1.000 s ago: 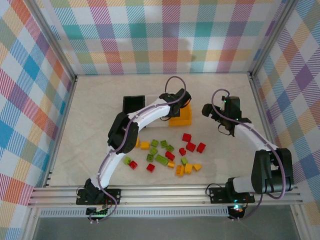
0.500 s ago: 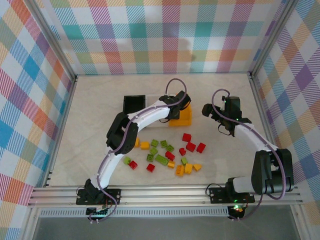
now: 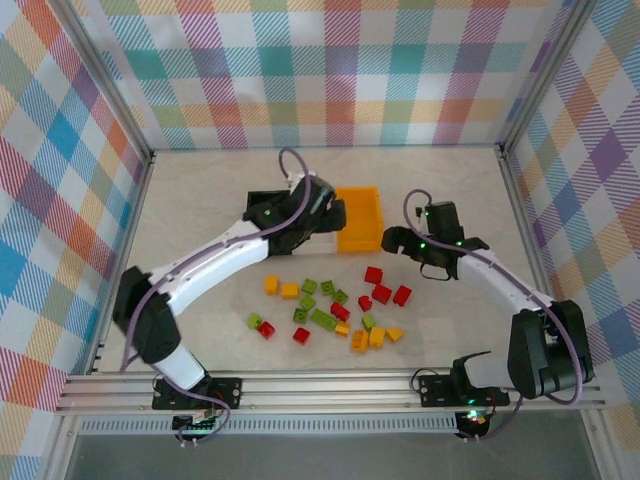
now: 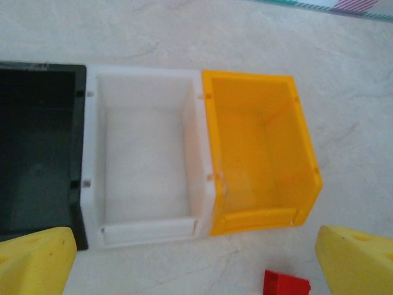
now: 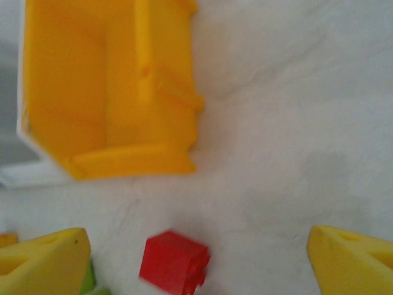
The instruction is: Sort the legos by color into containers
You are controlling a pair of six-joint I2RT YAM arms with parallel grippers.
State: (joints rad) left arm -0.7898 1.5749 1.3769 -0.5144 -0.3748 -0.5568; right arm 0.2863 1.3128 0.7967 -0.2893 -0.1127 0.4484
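Note:
Three containers stand in a row: black bin (image 4: 37, 147), white bin (image 4: 144, 160) and orange bin (image 4: 258, 153), all empty inside. In the top view the orange bin (image 3: 360, 218) is in plain sight and the black bin (image 3: 262, 203) is partly under my left arm. My left gripper (image 3: 330, 218) hovers open above the white bin's near edge; its yellow fingertips (image 4: 37, 261) frame the white and orange bins. Red, green and yellow-orange legos (image 3: 330, 305) lie scattered in front of the bins. My right gripper (image 3: 392, 240) is open above a red lego (image 5: 174, 261), just right of the orange bin (image 5: 104, 86).
The lego spread reaches from a green brick (image 3: 271, 285) on the left to a red brick (image 3: 402, 295) on the right. A red brick corner (image 4: 287, 284) lies near the orange bin's front. Checked walls enclose the table, and a metal rail (image 3: 330, 385) runs along the near edge.
My left arm swung left, away from over the orange bin, and its gripper went from shut to open. The right gripper moved left and down toward the red bricks.

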